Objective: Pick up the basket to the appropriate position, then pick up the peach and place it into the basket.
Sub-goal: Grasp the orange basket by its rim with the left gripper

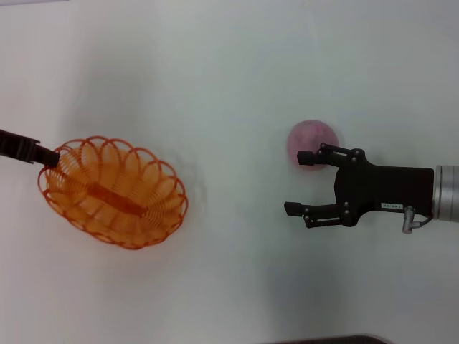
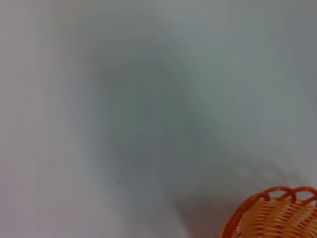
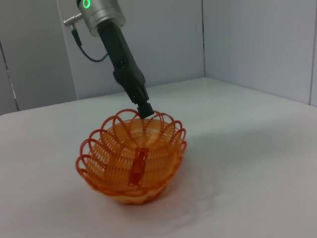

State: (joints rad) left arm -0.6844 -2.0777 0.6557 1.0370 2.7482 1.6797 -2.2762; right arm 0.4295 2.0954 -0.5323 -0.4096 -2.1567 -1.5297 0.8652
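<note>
Two grippers show overhead: the left gripper (image 1: 49, 159) pinches the basket (image 1: 115, 192) rim at middle left; the right gripper (image 1: 303, 183), jaws spread, sits beside the peach (image 1: 313, 142), right of centre. Right wrist view: basket (image 3: 132, 158) at centre, tilted. Centre both fingers around the peach before closing.

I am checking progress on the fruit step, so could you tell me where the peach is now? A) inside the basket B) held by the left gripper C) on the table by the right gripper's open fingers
C: the peach sits on the table beside the open right gripper, while the left gripper is shut on the basket rim.
</note>
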